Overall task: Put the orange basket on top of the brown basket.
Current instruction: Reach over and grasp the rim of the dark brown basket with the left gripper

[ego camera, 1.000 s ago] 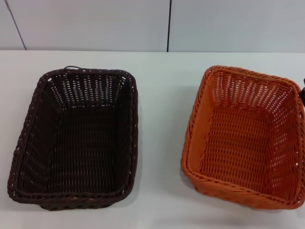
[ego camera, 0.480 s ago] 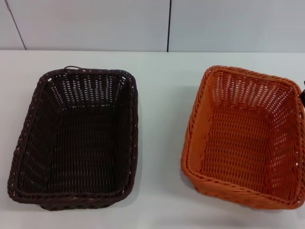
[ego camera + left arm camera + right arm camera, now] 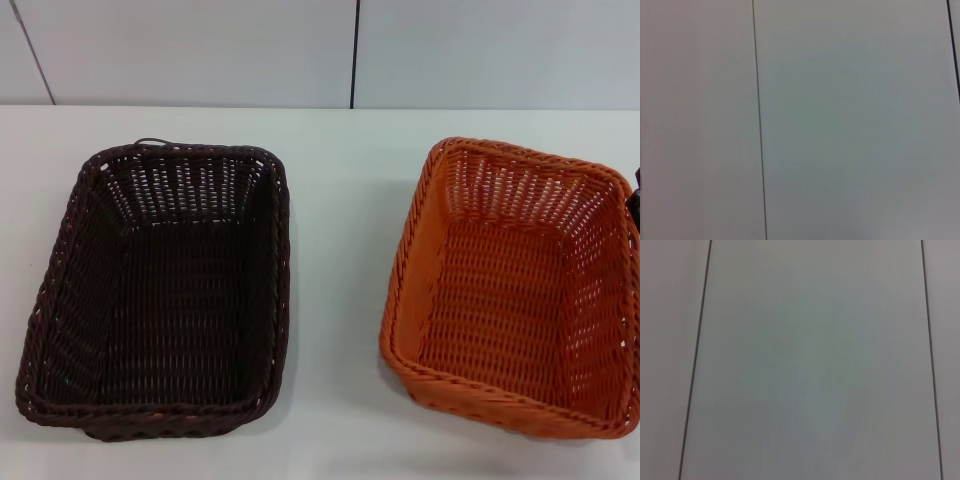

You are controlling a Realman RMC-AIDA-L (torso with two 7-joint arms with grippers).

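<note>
The orange basket [image 3: 515, 290] sits empty on the right of the white table [image 3: 340, 200], turned slightly askew. The brown basket [image 3: 160, 290] sits empty on the left, about a hand's width from it. Both stand upright on the table, apart from each other. Neither gripper shows in the head view. The left and right wrist views show only pale wall panels with thin dark seams, and no fingers.
A pale panelled wall [image 3: 200, 50] with a dark vertical seam [image 3: 354, 55] stands behind the table's far edge. A small dark sliver [image 3: 635, 195] shows at the right edge of the head view by the orange basket's rim; I cannot tell what it is.
</note>
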